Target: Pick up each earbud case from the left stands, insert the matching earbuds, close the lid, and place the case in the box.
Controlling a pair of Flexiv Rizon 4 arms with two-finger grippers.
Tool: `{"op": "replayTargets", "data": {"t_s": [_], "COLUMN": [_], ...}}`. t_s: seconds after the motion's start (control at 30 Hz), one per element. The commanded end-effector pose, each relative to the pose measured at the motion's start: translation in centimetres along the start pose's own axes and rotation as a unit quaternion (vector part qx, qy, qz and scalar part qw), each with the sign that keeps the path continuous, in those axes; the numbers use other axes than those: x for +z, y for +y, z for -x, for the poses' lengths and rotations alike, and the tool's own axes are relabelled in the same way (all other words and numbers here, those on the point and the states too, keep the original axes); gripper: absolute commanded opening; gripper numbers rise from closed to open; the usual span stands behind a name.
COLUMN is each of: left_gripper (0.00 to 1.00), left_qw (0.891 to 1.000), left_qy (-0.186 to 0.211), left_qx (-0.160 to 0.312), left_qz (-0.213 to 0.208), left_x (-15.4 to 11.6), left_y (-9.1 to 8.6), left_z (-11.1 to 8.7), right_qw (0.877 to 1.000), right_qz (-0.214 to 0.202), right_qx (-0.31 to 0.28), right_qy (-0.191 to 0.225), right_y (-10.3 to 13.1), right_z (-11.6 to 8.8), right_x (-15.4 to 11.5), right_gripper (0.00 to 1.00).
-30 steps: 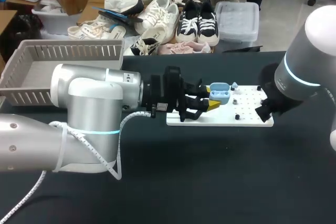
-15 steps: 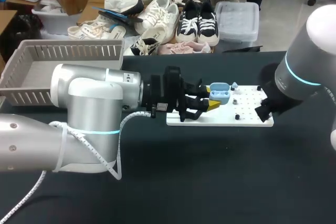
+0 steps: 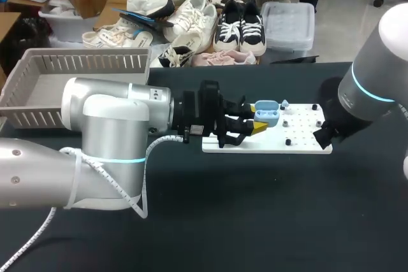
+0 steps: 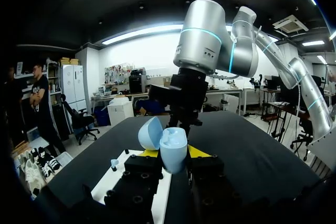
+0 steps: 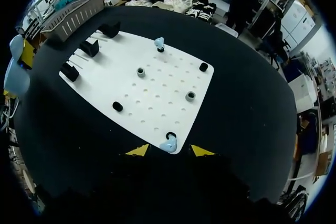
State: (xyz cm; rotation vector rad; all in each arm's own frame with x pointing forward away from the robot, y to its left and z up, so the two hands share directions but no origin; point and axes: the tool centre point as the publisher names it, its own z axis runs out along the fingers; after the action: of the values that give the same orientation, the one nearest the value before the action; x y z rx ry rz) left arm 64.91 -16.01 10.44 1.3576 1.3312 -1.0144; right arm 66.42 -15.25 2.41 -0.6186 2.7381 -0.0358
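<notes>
Two grippers at the white perforated board [image 3: 299,143], one holding.
The left gripper [image 4: 172,153] clamps the light blue plastic earbud case [image 4: 173,142], lid hinged open, over the board; the right gripper [image 5: 169,151] has its fingers apart, flanking without touching a light blue earbud [image 5: 168,144] seated at the board's edge.

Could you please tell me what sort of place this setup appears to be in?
Probably a robotics lab bench: a black table carries a white pegboard with small stands, the left gripper holds an open blue earbud case, and a slatted box stands at its far left.
</notes>
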Motion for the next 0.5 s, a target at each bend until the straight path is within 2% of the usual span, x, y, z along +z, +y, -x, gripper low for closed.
{"op": "replayTargets", "data": {"t_s": [0.03,0.23,0.5], "left_gripper": [0.0,0.0,0.0], "left_qw": [1.0,1.0,1.0], "left_qy": [-0.001,-0.001,-0.001], "left_qx": [0.001,0.001,0.001], "left_qz": [0.004,0.004,0.004], "left_x": [0.06,0.06,0.06], "left_y": [-0.15,-0.15,-0.15], "left_z": [-0.06,-0.06,-0.06], "right_qw": [1.0,1.0,1.0], "right_qz": [-0.003,-0.002,-0.003], "right_qx": [0.001,0.004,0.007], "right_qy": [0.001,0.002,0.002], "right_y": [0.2,0.28,0.57], "right_z": [0.0,-0.01,0.04], "right_x": [0.12,0.22,0.23], "right_gripper": [0.43,0.41,0.33]}}
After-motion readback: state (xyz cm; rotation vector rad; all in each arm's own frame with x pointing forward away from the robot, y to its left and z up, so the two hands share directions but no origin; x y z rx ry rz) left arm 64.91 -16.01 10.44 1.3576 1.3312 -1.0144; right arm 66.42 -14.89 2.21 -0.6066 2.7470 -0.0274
